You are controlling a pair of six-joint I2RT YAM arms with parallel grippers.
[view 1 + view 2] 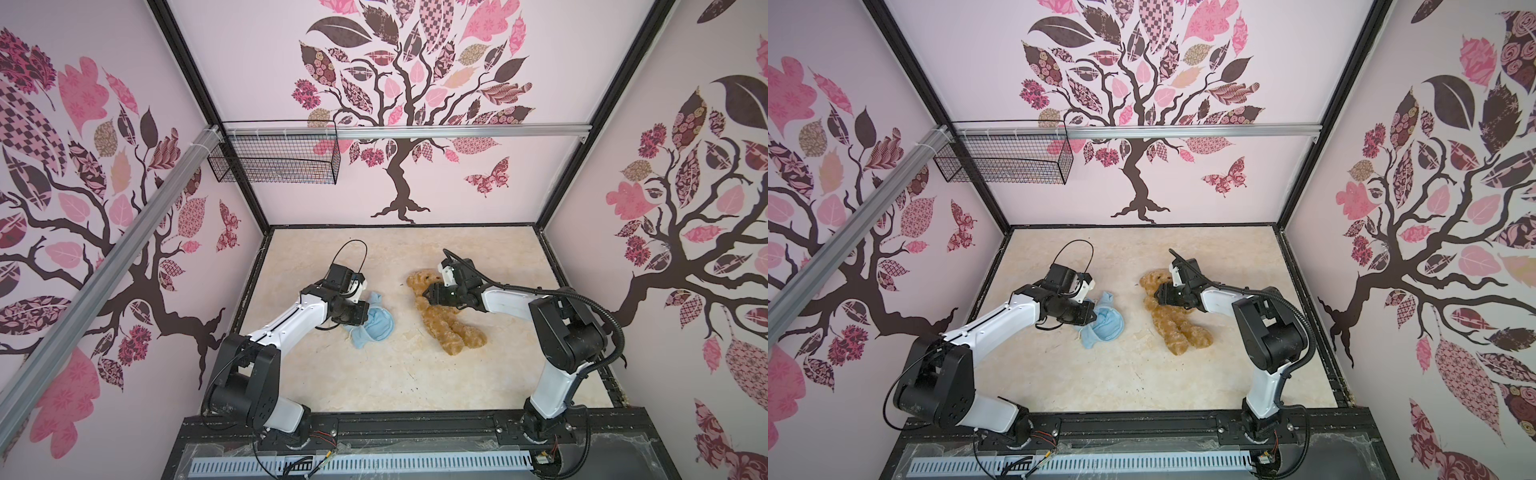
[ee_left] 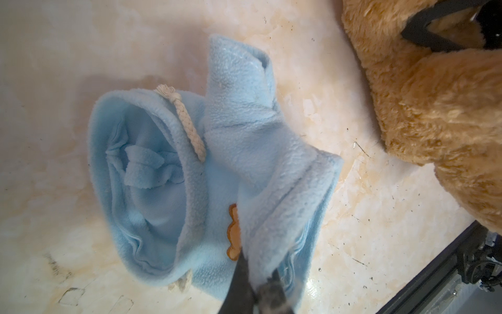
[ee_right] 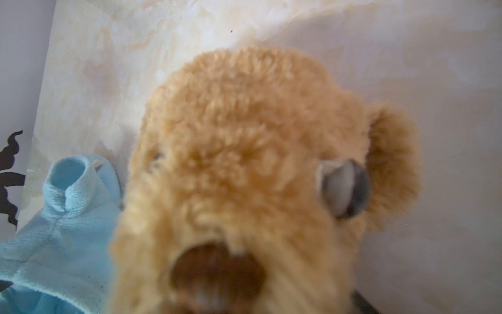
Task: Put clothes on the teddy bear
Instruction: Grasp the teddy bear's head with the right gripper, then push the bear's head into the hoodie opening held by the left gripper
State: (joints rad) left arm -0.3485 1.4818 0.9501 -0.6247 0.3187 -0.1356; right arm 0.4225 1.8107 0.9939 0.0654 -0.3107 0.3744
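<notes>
ON THE TABLE: The teddy bear (image 1: 440, 322) lies on its back on the marbled tabletop (image 1: 374, 386), just right of centre, with its head toward the far wall and its legs toward the near right. We see the right gripper (image 1: 429, 296) down at the bear's neck, just below the muzzle. Its fingers sit in the fur, and the jaws are still spread, closing but not yet pinching the plush. To the bear's left, across a strip of bare table, sits the crumpled light-blue shirt (image 1: 376, 326) with one round opening gaping. In the left wrist view, the left gripper (image 2: 258, 269) has its jaws pressed together on a fold of the shirt's fleece, beside an orange print (image 2: 233, 233). A cream drawstring (image 2: 187, 125) crosses the rim of the opening. A wire basket (image 1: 274, 158) hangs on the far-left rail.
</notes>
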